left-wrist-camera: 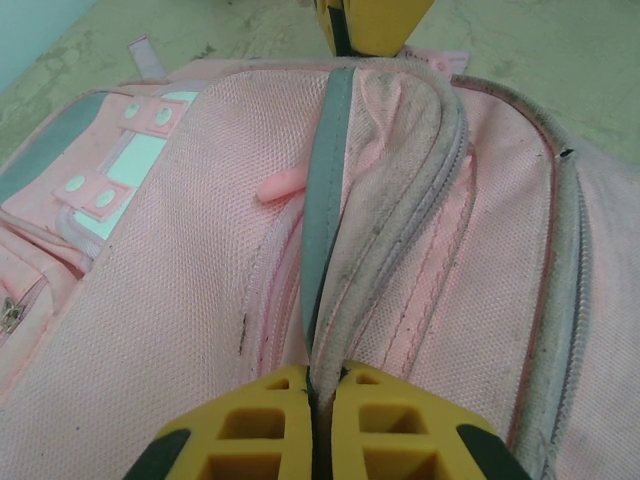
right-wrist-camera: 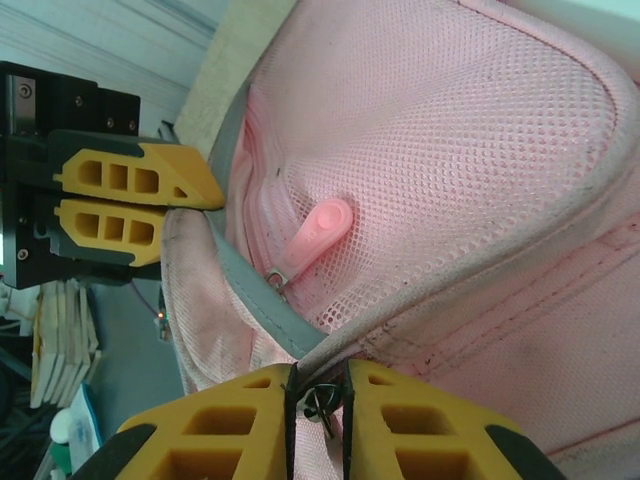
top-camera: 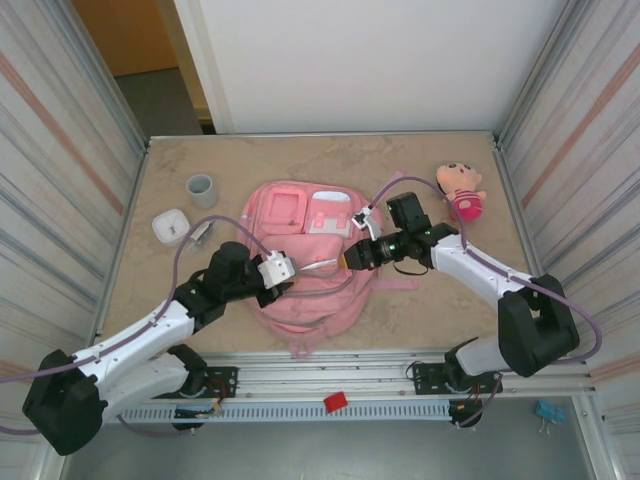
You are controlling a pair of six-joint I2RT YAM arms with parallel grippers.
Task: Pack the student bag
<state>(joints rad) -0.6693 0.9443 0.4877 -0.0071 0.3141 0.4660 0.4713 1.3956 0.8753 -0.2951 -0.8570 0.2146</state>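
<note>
Two grippers, one bag. Up and to the left of your left gripper [left-wrist-camera: 322, 374], one grey cup [top-camera: 201, 190] and one small white tub [top-camera: 172, 226] stand apart from it on the table [top-camera: 440, 300]. The left fingers are pressed together, pinching the one grey strip [left-wrist-camera: 335, 150] that runs over the top of the student bag [top-camera: 305, 300]. The bag lies flat beneath and between your two grippers, which face each other tip to tip across it. One pink zip tab [right-wrist-camera: 322, 228] sticks out of the mesh between the two sets of fingers. Your right gripper [right-wrist-camera: 320, 378] is slightly open on the bag's grey-edged seam, with one small metal fitting [right-wrist-camera: 320, 402] in the gap. Beyond and to the right of the right gripper, one plush doll [top-camera: 462, 190] lies clear of the bag.
</note>
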